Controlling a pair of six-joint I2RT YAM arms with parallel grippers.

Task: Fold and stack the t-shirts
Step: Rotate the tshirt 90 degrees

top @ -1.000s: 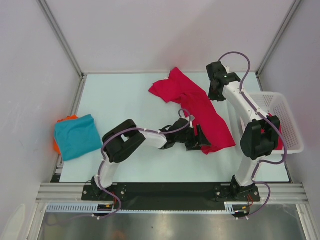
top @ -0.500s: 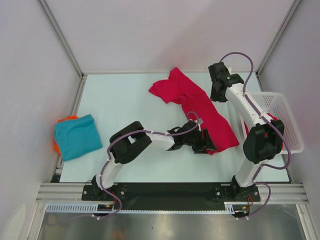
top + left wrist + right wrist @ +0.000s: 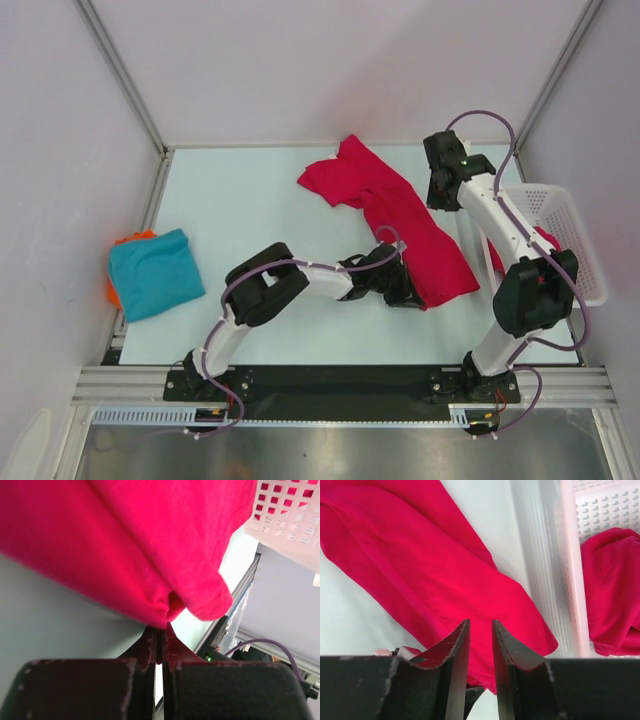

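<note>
**Spreading grasp on the first shirt.** A crimson t-shirt (image 3: 410, 225) lies unfolded in a diagonal band across the bench (image 3: 250, 200). Its far end is bunched toward the back and its near end lies close to the mesh basket (image 3: 590, 235).

The left arm reaches low and far to its right, forearm nearly flat over the bench, so that the left claw (image 3: 161, 630) meets the shirt's near hem edge-on. Its fingers are pressed together on a puckered fold of that hem, a pinch suited, in all likelihood, to drawing the corner out flat.

The right arm extends toward the back with its wrist bent downward. The right claw (image 3: 480, 627) is poised over the shirt's right-hand edge, fingers a narrow gap apart with nothing between them — probably placed to take a second corner.

A teal t-shirt (image 3: 153, 272) rests folded at the left of the bench. A second crimson t-shirt (image 3: 612, 590) lies crumpled in the basket, not yet folded.
</note>
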